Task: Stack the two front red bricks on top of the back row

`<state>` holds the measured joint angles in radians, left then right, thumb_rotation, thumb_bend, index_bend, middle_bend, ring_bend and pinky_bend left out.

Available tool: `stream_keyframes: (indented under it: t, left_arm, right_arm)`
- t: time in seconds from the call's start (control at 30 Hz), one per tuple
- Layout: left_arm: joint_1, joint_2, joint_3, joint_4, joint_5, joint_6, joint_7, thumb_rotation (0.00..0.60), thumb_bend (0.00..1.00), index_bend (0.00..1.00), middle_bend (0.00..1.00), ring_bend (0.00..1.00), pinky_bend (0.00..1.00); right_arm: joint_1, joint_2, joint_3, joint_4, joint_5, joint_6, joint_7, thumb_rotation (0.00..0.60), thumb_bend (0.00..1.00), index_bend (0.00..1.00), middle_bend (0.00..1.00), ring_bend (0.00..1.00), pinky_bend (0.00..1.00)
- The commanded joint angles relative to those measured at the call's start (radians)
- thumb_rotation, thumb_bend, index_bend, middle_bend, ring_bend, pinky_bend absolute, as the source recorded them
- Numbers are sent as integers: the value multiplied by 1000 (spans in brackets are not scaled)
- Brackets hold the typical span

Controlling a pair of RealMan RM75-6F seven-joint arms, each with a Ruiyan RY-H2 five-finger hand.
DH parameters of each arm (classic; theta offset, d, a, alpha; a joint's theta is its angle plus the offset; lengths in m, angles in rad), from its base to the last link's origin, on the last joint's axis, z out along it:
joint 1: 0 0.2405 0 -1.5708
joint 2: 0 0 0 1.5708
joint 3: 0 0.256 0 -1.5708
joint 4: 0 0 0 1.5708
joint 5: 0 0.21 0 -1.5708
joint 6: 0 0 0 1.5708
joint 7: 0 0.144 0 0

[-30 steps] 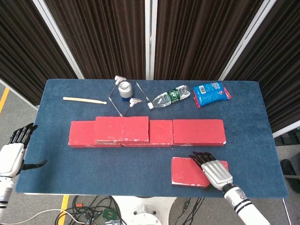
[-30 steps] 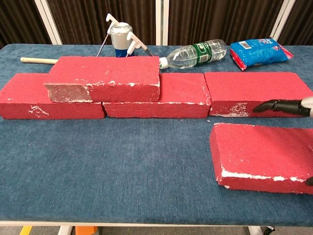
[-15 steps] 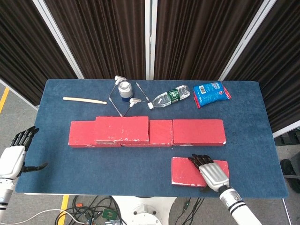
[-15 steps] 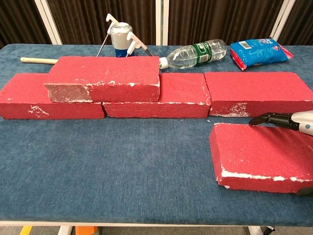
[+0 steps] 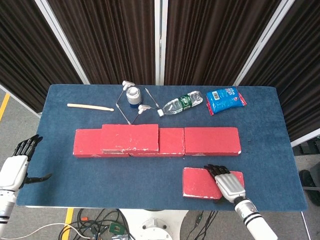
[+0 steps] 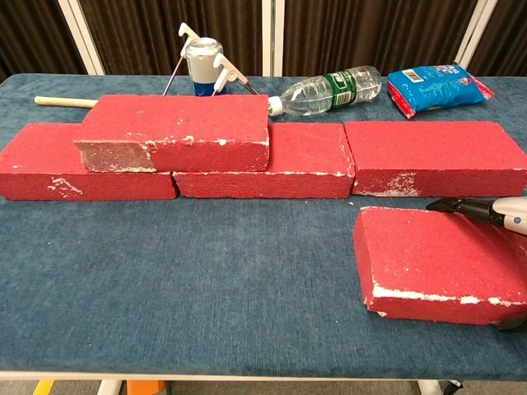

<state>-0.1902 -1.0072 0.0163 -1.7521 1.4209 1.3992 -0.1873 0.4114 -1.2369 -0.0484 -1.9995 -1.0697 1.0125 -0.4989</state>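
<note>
One front red brick (image 5: 197, 181) (image 6: 436, 255) lies flat near the table's front right. My right hand (image 5: 227, 182) (image 6: 494, 212) lies across its right part. The fingers (image 6: 449, 204) stretch out straight to the brick's far edge and the thumb is by its near edge. The brick rests on the cloth. Behind it runs the back row of red bricks (image 5: 210, 140) (image 6: 428, 152). Another red brick (image 5: 130, 137) (image 6: 177, 127) sits stacked on the row's left part. My left hand (image 5: 17, 162) hangs off the table's left side, fingers apart and holding nothing.
Along the back of the blue table (image 5: 100, 175) are a wooden stick (image 5: 90, 106), a can (image 5: 133, 95) with white-handled tools (image 5: 142, 109) around it, a plastic bottle (image 5: 181, 103) and a blue packet (image 5: 226, 99).
My right hand has sunk lower onto the front brick. The brick has not moved. My left hand drifted slightly down and inward.
</note>
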Motion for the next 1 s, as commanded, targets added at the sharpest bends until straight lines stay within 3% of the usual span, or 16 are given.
stream_keyframes:
  t: [0.03, 0.47, 0.7, 1.0]
  left_arm:
    - [2, -2, -3, 2, 1, -7, -3, 600, 10, 8, 0, 0, 0]
    - [10, -4, -14, 10, 5, -30, -10, 600, 9, 8, 0, 0, 0]
    - [13, -6, -18, 11, 5, -42, -10, 600, 9, 9, 0, 0, 0]
    - [15, -6, -24, 10, 2, -55, -10, 600, 9, 9, 0, 0, 0]
  right_arm:
    - [1, -6, -2, 10, 0, 4, 6, 600, 0, 0, 0, 0, 0]
    - [14, -16, -4, 38, -29, 0, 48, 600, 0, 0, 13, 0, 6]
    - [18, -16, -7, 43, -27, -3, 64, 600, 24, 0, 123, 50, 211]
    - [6, -12, -4, 45, -75, 31, 98, 600, 86, 0, 178, 137, 301]
